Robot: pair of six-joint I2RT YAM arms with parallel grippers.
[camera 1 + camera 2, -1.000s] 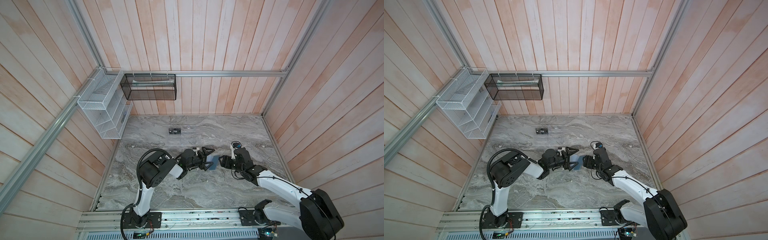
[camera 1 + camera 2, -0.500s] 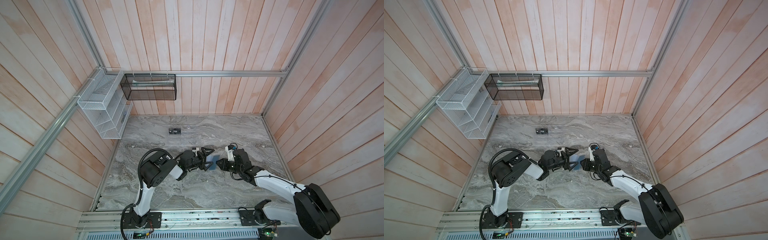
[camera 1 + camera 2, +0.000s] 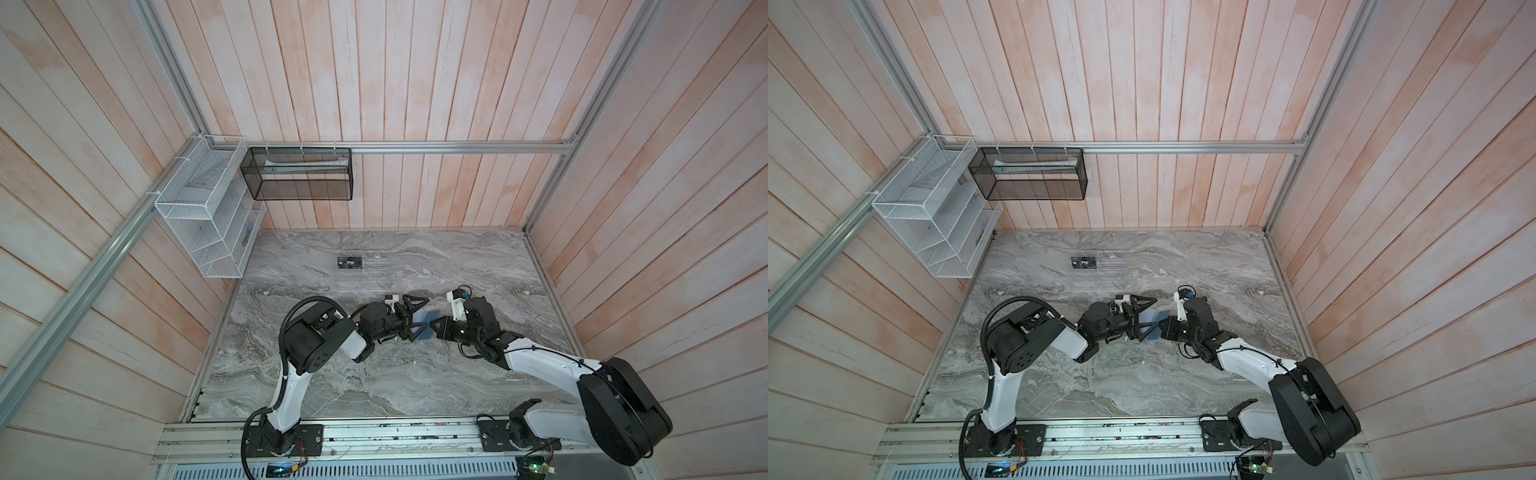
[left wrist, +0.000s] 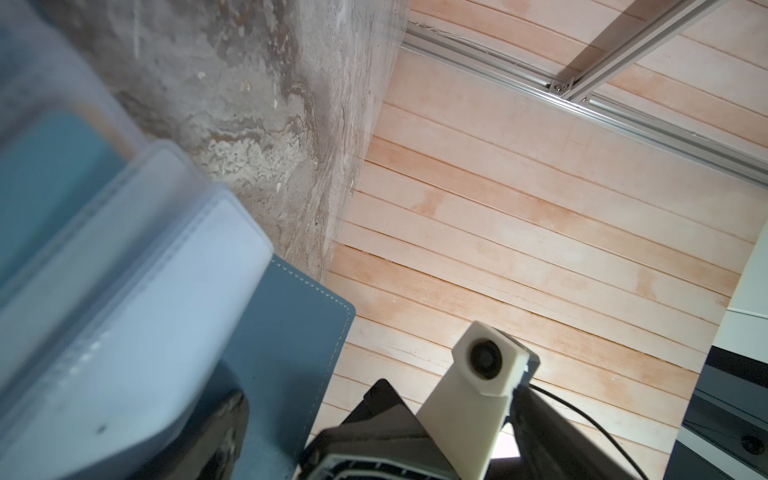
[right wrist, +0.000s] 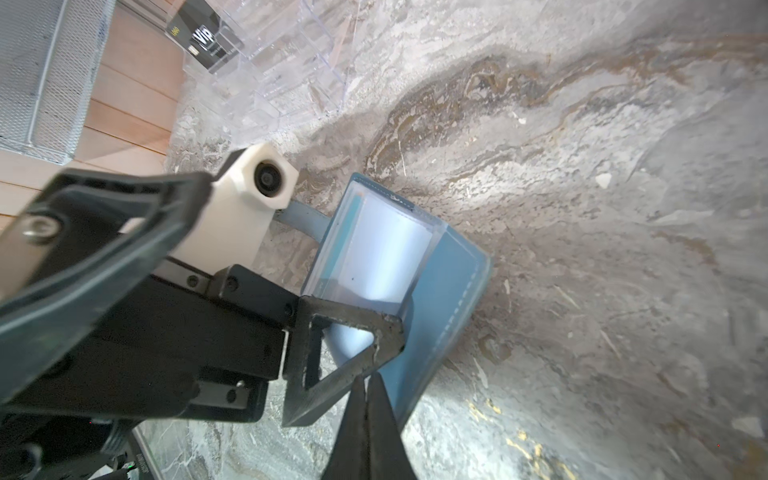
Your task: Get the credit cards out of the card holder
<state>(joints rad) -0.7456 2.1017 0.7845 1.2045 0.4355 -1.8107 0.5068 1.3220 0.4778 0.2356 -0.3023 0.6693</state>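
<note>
One card only can be made out: a teal card point(image 5: 333, 243), a narrow strip inside the clear sleeves point(image 5: 386, 253) of the open holder point(image 5: 440, 316). Its lettering cannot be read, and the frosted plastic hides whatever else the sleeves contain. In the left wrist view the holder point(image 4: 291, 345) is so close that the sleeves point(image 4: 137, 299) and teal card point(image 4: 50, 178) are mere blurs.

In both top views the grippers cover most of the holder point(image 3: 430, 319) point(image 3: 1151, 328), leaving a small blue patch near the middle of the table point(image 3: 374, 374).

The only legible writing is "Vip", on a black card point(image 3: 349, 263) at the left end of a clear rack point(image 3: 376, 272) towards the table's far edge.

The left gripper point(image 3: 424, 314) has its fingers wide apart, straddling the holder. One finger point(image 5: 345, 345) lies against the sleeves; the right wrist view does not show whether the other touches anything.

The right gripper point(image 5: 368, 380) has its fingers pressed together, tips at the edge of the holder's cover. Whether they pinch that edge cannot be told.

A second ago the right gripper's fingers stood apart and a little farther from the holder; since then it has moved in and closed. The left arm has not shifted.
</note>
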